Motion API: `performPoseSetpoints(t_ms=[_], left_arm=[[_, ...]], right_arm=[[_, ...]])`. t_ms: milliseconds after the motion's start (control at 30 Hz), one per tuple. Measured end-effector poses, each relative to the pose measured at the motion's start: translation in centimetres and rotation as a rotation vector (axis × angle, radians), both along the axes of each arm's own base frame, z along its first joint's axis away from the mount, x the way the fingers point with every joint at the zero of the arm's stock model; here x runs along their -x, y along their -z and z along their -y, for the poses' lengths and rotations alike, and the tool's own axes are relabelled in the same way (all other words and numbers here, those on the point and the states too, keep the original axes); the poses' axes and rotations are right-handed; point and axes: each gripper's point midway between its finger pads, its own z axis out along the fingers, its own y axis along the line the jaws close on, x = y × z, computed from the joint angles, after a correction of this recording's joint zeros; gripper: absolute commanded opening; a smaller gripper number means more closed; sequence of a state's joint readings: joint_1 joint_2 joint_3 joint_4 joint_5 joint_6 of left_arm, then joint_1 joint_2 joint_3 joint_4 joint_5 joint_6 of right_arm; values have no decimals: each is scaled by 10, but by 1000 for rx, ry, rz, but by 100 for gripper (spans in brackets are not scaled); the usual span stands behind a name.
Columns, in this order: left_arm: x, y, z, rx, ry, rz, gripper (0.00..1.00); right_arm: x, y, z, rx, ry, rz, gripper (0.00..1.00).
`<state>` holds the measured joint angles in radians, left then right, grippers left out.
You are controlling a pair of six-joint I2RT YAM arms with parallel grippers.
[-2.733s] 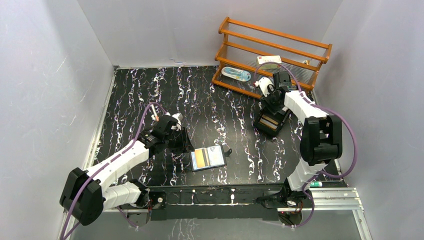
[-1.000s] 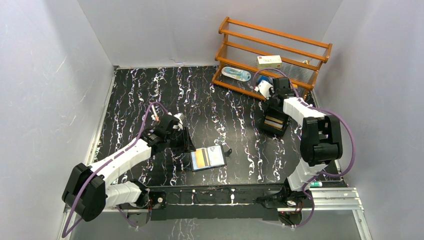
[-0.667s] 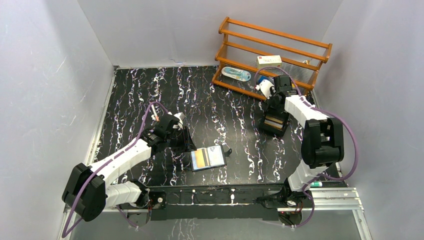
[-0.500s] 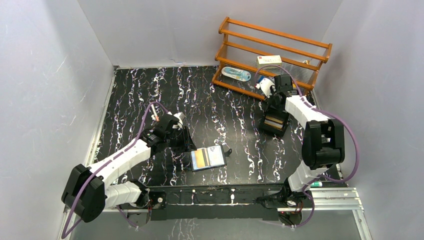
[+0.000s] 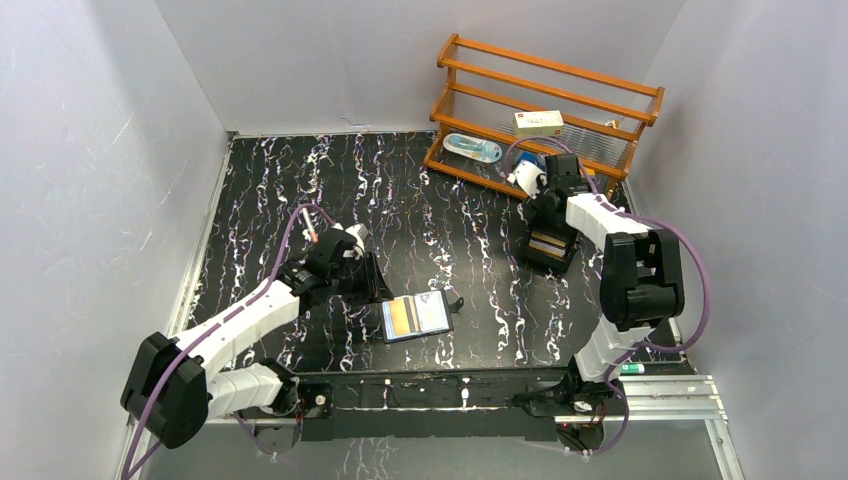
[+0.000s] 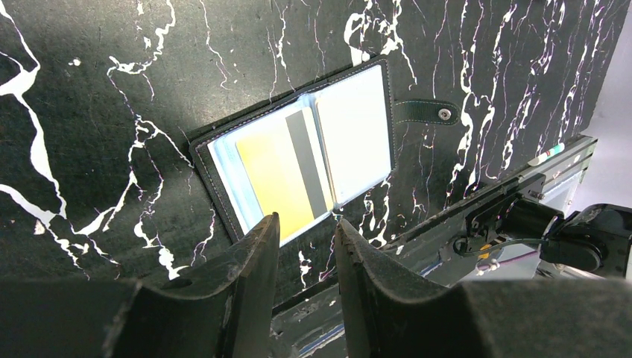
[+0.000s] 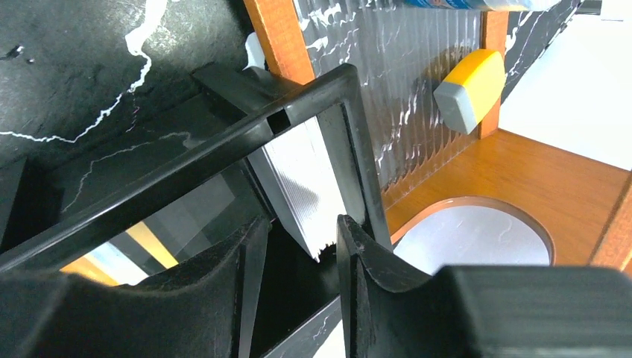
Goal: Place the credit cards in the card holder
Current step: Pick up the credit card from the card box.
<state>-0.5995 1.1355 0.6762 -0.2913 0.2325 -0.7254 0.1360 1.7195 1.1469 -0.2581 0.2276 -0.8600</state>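
The card holder point(image 5: 415, 317) lies open flat near the table's front edge. In the left wrist view it point(image 6: 216, 175) holds a yellow card with a grey stripe point(image 6: 277, 173) in its left half and a white card point(image 6: 356, 138) in its right half. My left gripper point(image 6: 305, 224) hovers just beside its back left corner, open and empty. At the back right, my right gripper point(image 7: 302, 227) reaches into a black open-topped box point(image 7: 223, 142). Its jaws stand open around the corner of a leaning stack of white credit cards point(image 7: 309, 175).
A wooden rack point(image 5: 548, 70) stands at the back right behind the black box point(image 5: 548, 250), holding a small carton point(image 5: 538, 122) and a blue-white pack point(image 5: 472, 148). A yellow-white eraser point(image 7: 466, 88) and a white round object point(image 7: 469, 239) sit close to my right gripper.
My right arm has shifted slightly over the black box. The left arm and the card holder have not moved.
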Motion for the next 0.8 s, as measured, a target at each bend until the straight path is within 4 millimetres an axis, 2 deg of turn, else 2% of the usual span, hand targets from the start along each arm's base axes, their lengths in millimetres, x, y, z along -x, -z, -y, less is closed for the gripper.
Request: performPoseSetpoints(t_ms=[300,567,800], left_arm=[[0,1,0,-2,0,-2,32],[0,1,0,-3,0,-4,32],[0,1,0,-3,-1,-5,32]], right_arm=[[-6,19,2,33,-14,-11,39],[-9,16,6,60,-4,5,21],[-9,13,8,77,9,14,23]])
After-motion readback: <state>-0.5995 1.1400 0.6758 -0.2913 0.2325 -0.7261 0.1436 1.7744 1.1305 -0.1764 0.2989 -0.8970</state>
